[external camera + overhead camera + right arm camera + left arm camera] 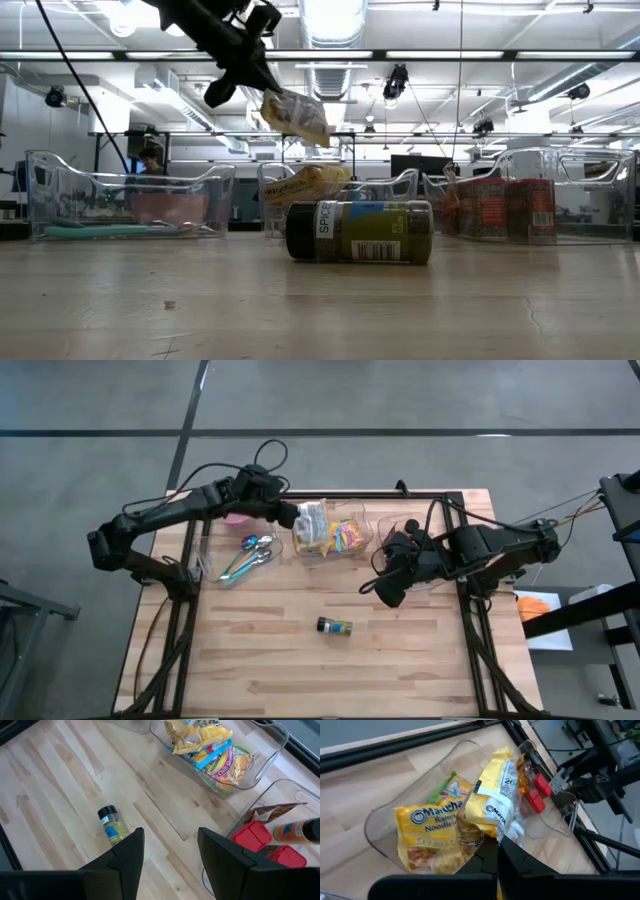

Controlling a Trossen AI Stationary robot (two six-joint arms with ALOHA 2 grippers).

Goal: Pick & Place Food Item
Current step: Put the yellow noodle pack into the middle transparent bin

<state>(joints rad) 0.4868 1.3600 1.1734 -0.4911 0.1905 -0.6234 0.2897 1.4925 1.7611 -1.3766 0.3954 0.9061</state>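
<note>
The left gripper [284,512] is clamped on a yellow crinkled plastic packet of instant noodles [312,522], pinching it by one edge, and holds it in the air above the middle clear plastic bin [362,544] at the far side of the wooden slat table [280,650]. In the low view the packet [296,116] hangs tilted below the fingers, clear of the bin rim and of the other yellow noodle packets [427,837] lying inside. The right gripper [167,851] waits with its fingers apart over the right part of the table, beside the right-hand clear bin [280,787] holding red-lidded containers [257,834]; it grips nothing. A small dark-capped spice jar with a yellow-green label [335,626] lies on its side on the open boards, well apart from both grippers. Judgement: the step in hand appears to be the carrying of the packet, whether out of or into the middle bin cannot be told. To do it well, the edge grip should be kept firm, since a thin crinkled wrapper held at one corner may slip or swing. The packet should be moved level and slowly, kept above the bin wall so it does not snag, and lowered until it rests on a surface before the fingers part. The route should stay away from the idle right arm.
</note>
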